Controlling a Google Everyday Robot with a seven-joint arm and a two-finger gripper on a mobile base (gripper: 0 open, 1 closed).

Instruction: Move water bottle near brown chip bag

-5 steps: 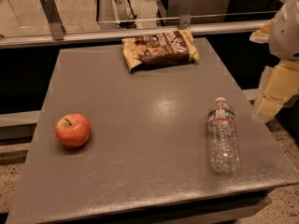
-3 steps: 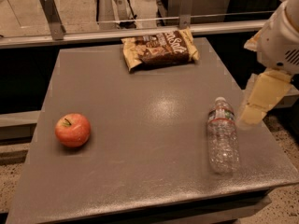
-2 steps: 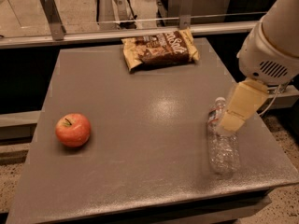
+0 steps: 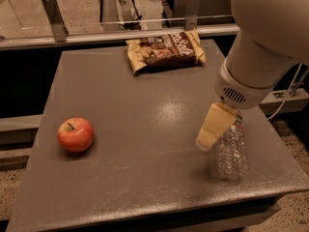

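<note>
The water bottle [image 4: 232, 153] lies near the right edge of the tabletop [image 4: 145, 144], toward the near corner. It looks light, smooth, ready to roll; its ribbed middle seems best to grasp. The gripper [image 4: 216, 128] hangs at its cap end; released or clenched, I cannot tell.

Grey worktop [image 4: 145, 153] on a speckled floor [image 4: 295, 212]; a metal rail [image 4: 111, 35] with upright brackets runs past its far edge. The gripper [image 4: 211, 132] hangs near the right edge.
</note>
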